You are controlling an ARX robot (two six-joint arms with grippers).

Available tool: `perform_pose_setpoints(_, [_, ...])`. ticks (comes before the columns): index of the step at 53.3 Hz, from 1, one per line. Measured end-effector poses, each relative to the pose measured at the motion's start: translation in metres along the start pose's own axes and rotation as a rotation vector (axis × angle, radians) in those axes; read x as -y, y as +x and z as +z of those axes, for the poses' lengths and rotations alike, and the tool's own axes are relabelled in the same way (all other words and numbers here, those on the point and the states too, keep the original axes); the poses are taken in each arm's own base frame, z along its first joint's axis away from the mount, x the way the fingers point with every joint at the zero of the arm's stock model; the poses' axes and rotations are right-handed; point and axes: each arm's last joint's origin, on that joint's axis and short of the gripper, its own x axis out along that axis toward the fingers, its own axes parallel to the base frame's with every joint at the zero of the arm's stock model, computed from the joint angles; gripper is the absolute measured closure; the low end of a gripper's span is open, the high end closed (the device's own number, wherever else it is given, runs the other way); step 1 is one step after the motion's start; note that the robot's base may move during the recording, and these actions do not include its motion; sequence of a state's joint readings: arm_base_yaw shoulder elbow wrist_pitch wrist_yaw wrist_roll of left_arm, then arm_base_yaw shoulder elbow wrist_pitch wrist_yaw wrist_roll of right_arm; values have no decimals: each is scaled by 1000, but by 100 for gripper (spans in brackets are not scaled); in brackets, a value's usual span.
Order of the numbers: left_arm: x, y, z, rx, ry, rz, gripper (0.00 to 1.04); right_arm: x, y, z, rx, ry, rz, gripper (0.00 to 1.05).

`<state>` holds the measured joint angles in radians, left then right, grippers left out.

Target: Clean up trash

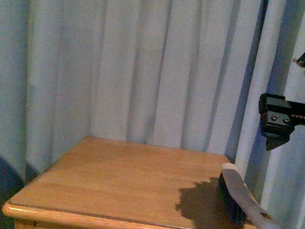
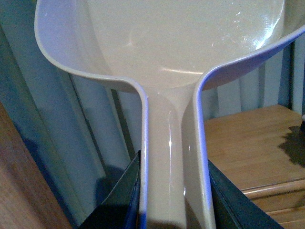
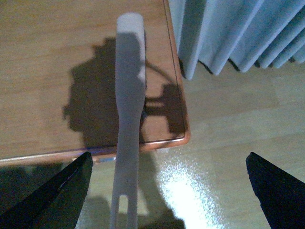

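Observation:
The trash is out of view in every frame. My left gripper (image 2: 174, 200) is shut on the handle of the pale dustpan (image 2: 181, 43), whose scoop fills the left wrist view and looks empty. A brush (image 1: 249, 202) with a white handle and dark bristles lies along the right edge of the wooden table (image 1: 129, 186), its handle end sticking out past the front corner. My right gripper (image 1: 272, 133) hangs open high above that corner. In the right wrist view the brush handle (image 3: 128, 119) runs between the wide-apart fingers of the right gripper (image 3: 169, 157), nearer one finger, well below them.
Pale curtains (image 1: 149, 62) hang close behind and beside the table. The table's front right corner (image 3: 183, 136) gives way to light wood floor (image 3: 224, 143). The table edge (image 2: 248, 143) also shows in the left wrist view, past the dustpan.

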<state>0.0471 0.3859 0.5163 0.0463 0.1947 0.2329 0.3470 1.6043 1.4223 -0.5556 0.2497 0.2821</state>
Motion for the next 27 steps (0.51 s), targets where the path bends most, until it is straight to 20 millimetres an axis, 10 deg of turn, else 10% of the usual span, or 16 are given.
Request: perform_pose_setpoints(27, [0, 0, 0, 0, -2, 0, 77, -30, 63, -24, -253, 107, -31, 7])
